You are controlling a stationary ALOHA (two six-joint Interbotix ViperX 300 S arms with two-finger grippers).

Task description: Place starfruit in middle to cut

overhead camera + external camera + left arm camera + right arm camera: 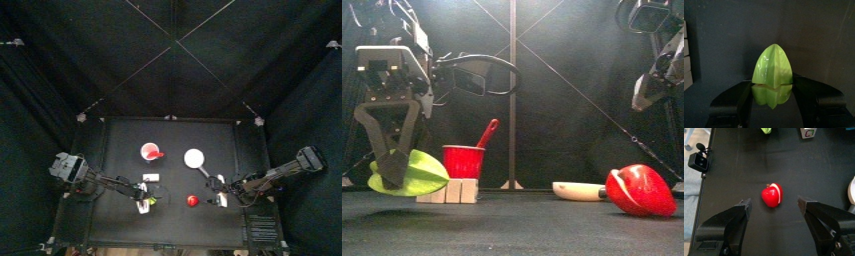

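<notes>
The yellow-green starfruit (771, 72) is gripped between the jaws of my left gripper (771, 91). In the front view the left gripper (396, 165) holds the starfruit (409, 173) at the left, low over the black tabletop (529, 225); I cannot tell if it touches. In the top view the starfruit (150, 203) is at the table's front, left of centre. My right gripper (774, 202) is open and empty above a small red round item (771, 195). The starfruit's tip (766, 130) shows beyond it.
A red cup (464, 160) with a red stick stands behind small white blocks (456, 190). A white round disc (195, 157) lies mid-table. The red item (640, 190) sits at the front right.
</notes>
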